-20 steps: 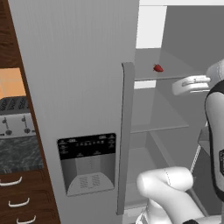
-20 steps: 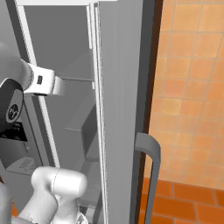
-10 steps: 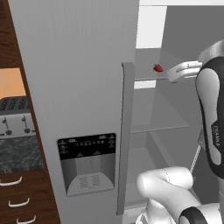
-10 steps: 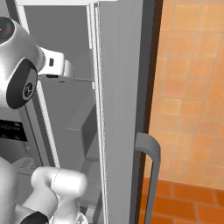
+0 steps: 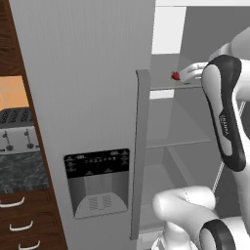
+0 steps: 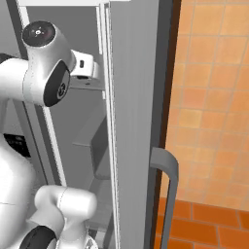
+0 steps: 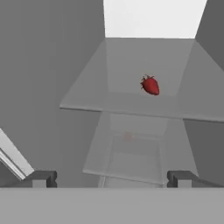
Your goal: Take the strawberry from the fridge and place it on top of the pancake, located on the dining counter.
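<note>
Strawberry [image 7: 150, 85] lies on upper clear shelf [image 7: 131, 105] inside open fridge [image 5: 97, 97], near shelf's front edge, at about 1 o'clock from gripper [image 7: 111, 178] in hand view. Gripper spread wide, nothing between fingertips. In left base view, white hand reaches toward strawberry [image 5: 175, 75] from 3 o'clock side.
</note>
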Controlling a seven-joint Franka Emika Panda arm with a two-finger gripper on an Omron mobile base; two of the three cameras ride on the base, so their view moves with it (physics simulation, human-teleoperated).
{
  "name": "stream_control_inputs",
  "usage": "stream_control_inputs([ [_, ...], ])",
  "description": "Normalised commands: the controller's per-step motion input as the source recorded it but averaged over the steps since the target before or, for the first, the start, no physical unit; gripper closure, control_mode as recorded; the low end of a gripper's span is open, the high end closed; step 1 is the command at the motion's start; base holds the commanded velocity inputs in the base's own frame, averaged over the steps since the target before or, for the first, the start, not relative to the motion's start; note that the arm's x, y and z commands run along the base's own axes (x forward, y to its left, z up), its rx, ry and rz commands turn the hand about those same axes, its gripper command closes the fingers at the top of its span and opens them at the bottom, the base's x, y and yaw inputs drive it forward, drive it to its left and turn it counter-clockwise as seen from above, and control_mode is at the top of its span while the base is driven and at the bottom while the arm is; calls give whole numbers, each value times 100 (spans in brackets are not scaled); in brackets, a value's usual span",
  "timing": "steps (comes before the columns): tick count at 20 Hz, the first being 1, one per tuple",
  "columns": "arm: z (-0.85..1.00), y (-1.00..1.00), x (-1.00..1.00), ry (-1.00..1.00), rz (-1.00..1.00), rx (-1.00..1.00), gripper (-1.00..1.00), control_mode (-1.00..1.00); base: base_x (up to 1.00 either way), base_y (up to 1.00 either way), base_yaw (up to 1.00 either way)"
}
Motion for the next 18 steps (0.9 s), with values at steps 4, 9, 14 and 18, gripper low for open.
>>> stream_control_inputs([
  [4,-17,-27,59,0,0,0,-100,-100,0,0,0],
  [9,-29,-2,52,0,0,-2,-100,-100,0,0,0],
  [14,-16,-4,59,1,0,-1,-100,-100,0,0,0],
  [18,-4,-3,58,0,-1,-3,-100,-100,0,0,0],
])
